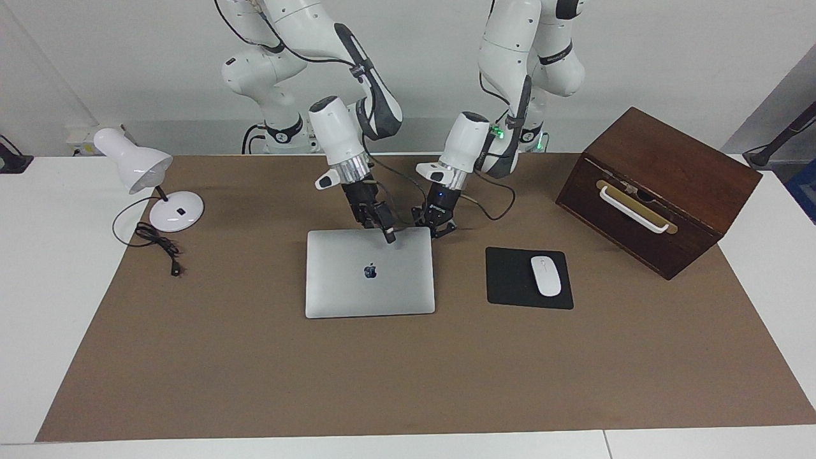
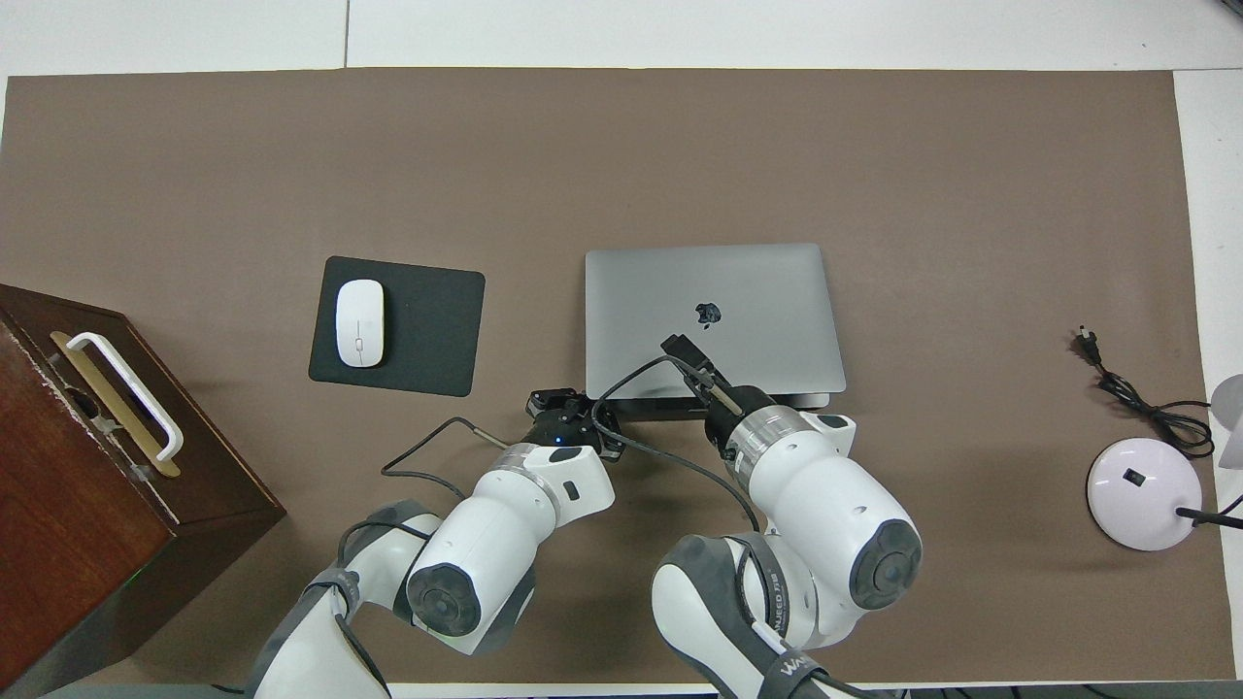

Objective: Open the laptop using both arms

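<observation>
Both arms slant down over the slim silver-grey metal laptop's (image 1: 370, 273) robot-side edge: left gripper (image 1: 438, 227) clenched empty at its corner, right gripper (image 1: 382, 229) spread over the lid; the overhead view shows the lid slightly raised there.

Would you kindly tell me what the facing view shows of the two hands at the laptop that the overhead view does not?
Only the facing view shows height: the left hand sits low at the corner of the laptop nearest the robots, shut, while the right hand has an open finger hovering above the lid.

Only the overhead view shows a dark gap under the lid edge nearest the robots, and the right hand held over the lid, short of the logo.

Both show the lid nearly flat, and the mouse pad beside it toward the left arm's end.
</observation>
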`<state>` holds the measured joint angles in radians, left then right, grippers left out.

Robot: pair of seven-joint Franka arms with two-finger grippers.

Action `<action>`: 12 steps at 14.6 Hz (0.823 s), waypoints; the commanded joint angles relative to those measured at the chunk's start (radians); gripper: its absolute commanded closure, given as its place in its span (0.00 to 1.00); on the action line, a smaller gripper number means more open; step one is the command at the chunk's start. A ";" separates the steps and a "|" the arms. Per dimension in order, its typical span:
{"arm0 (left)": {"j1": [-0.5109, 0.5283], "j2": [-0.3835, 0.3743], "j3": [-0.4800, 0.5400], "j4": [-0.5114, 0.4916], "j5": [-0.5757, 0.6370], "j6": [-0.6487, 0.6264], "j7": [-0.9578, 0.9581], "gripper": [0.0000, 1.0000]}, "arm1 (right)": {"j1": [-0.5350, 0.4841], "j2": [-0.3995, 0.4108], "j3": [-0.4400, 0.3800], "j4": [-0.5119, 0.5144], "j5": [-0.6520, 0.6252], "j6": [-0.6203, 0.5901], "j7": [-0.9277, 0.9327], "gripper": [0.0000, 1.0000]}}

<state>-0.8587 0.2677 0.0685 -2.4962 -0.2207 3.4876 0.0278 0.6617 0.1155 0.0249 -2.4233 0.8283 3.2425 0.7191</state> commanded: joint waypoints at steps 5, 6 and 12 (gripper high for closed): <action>-0.022 0.048 0.013 0.014 -0.020 0.018 0.001 1.00 | -0.013 0.019 0.007 0.027 0.026 0.016 -0.026 0.00; -0.022 0.048 0.013 0.014 -0.020 0.018 0.001 1.00 | -0.013 0.018 0.007 0.027 0.026 0.016 -0.026 0.00; -0.022 0.048 0.013 0.014 -0.020 0.018 0.001 1.00 | -0.031 0.036 0.007 0.076 0.026 -0.009 -0.027 0.00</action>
<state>-0.8588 0.2687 0.0685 -2.4962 -0.2207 3.4893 0.0278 0.6582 0.1185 0.0249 -2.4116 0.8283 3.2419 0.7191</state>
